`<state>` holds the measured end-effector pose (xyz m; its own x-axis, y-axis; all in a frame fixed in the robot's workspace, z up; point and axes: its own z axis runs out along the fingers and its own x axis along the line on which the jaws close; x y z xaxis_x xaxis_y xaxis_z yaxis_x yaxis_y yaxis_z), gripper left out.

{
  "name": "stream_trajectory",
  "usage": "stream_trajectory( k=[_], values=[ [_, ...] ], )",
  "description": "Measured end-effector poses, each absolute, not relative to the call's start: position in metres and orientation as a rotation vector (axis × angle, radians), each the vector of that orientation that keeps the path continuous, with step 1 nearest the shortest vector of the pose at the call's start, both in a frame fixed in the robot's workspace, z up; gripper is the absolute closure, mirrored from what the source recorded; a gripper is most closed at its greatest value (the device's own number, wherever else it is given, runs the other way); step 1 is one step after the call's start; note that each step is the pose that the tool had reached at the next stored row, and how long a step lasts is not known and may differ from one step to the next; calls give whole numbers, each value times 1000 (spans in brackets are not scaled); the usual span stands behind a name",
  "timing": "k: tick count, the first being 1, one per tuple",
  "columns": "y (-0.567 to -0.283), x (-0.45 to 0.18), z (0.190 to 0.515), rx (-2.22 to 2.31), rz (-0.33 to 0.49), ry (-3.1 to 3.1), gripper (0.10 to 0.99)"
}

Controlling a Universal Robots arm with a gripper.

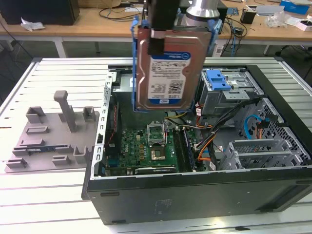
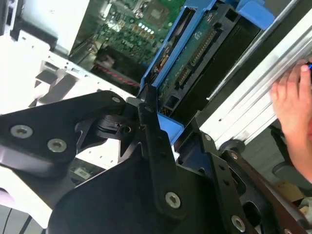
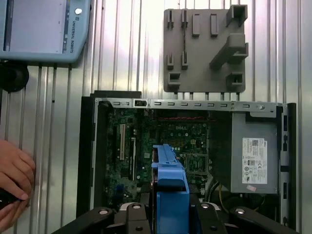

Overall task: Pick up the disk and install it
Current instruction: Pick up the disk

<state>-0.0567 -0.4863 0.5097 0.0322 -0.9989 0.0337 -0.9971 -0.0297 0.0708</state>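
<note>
Gripper: your gripper (image 1: 161, 38) was clamped on the disk (image 1: 168, 73), gripping the top end of its blue rail (image 1: 135, 63)
Disk: it hung upright in the air above the open case (image 1: 195, 195), with its label toward the exterior camera, over the board (image 1: 146, 146) and touching nothing below
Step, as I judged it: the carry toward the bay (image 1: 224, 100), with the install not yet done
Doing it well: you needed to hold the disk square in that narrow grip, keep its lower edge clear of the cables (image 1: 204, 141) and the case wall, and line the rails up with the bay in the open grey drive cage without any twist
Hazard: a hand (image 3: 14, 178) lay on the table (image 1: 48, 204) near the case, and you had to mind it
Second wrist view: it gave you the black fingers (image 2: 152, 141) pinching the rail end, and the disk's circuit side, which faced away from the exterior camera
First wrist view: it looked down past the rail to the power supply (image 3: 253, 156) and, farther off, the grey fixture (image 3: 204, 48)
Exterior view: it gave you the label and the gap above the board
</note>
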Motion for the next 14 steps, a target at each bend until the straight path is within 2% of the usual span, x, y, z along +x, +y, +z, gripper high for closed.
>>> stream_trajectory(
  k=[8,14],
  values=[
    [-504,-19,510,2200,-43,-2132,718],
    [-504,-17,510,2200,-43,-2133,718]
  ],
)
